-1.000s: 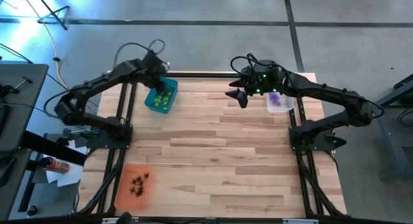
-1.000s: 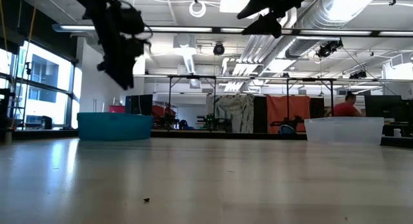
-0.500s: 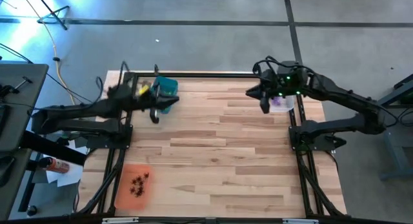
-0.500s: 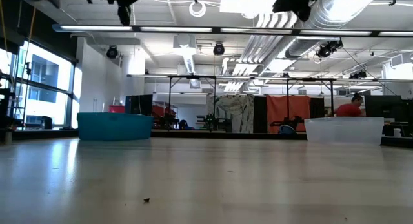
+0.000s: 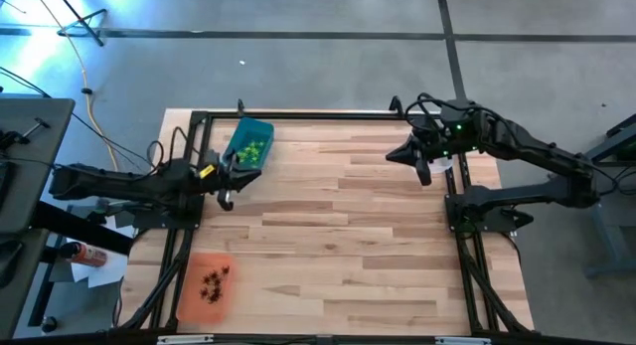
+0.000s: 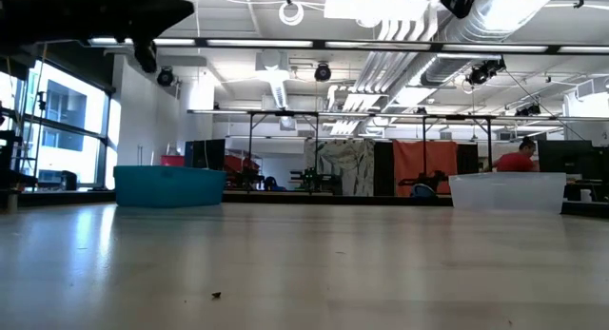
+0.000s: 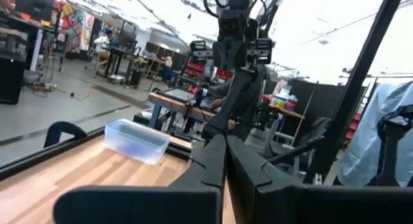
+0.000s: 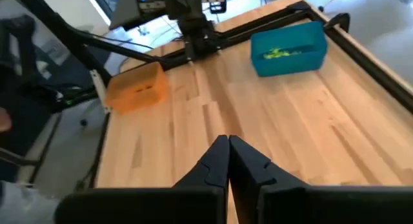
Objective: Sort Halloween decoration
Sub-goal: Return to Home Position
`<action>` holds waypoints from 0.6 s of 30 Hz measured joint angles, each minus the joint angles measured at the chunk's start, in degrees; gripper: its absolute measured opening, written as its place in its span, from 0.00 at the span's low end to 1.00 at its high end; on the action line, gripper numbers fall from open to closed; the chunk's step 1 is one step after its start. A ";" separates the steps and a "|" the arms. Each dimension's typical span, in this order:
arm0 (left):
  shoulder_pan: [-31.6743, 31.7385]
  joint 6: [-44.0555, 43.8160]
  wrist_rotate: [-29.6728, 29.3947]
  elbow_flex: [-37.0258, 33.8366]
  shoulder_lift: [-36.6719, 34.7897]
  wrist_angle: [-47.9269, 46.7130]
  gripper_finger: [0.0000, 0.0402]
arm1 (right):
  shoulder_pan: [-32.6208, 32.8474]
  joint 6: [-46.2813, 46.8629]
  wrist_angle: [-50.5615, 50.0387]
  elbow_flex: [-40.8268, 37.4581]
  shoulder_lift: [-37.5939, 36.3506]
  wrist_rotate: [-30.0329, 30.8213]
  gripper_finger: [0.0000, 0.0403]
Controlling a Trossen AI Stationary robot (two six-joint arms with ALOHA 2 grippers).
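Note:
The Halloween decoration lies sorted by colour. Lime green pieces (image 5: 250,149) sit in the teal tray (image 5: 238,158) at the far left, and dark pieces (image 5: 213,282) in the orange tray (image 5: 194,295) at the near left. The clear tray (image 7: 137,140) stands at the far right, mostly under my right arm in the high view. My left gripper (image 5: 234,181) is shut and empty, held level next to the teal tray. My right gripper (image 5: 422,171) is shut and empty, raised above the table by the clear tray.
A black frame (image 5: 298,114) runs round the table's far and side edges. A tiny dark speck (image 6: 216,294) lies alone on the wood near the front. The middle of the table (image 5: 338,236) is bare wood. A person (image 6: 514,159) stands far off in the room.
My left gripper has drawn back from above the teal tray toward the table's near edge, tipping from pointing down to about level, and has shut. My right gripper has gone up and toward the table's right edge, over the clear tray, and has shut. The trays have stayed put.

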 joint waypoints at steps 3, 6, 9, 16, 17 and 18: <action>-0.02 -0.04 0.14 -3.47 -5.36 0.00 0.00 | 1.65 2.91 -0.23 0.00 -0.26 0.02 0.00; 0.00 -0.52 0.18 -6.73 -10.22 -0.07 0.00 | 3.18 5.56 -0.44 0.00 -0.53 0.08 0.00; 0.00 -2.29 0.19 -9.49 -14.20 -0.53 0.00 | 4.69 8.14 -1.03 0.00 -0.76 0.99 0.00; -0.04 -4.82 0.87 -9.48 -18.24 -5.01 0.00 | 9.97 12.36 0.33 -6.47 -4.18 4.08 0.00; -0.04 -5.03 0.86 -9.44 -18.25 -5.33 0.00 | 10.71 13.58 1.25 -8.87 -5.58 4.11 0.00; -0.04 -5.03 0.87 -9.41 -18.24 -5.95 0.00 | 11.42 14.66 2.18 -11.39 -7.29 4.13 0.00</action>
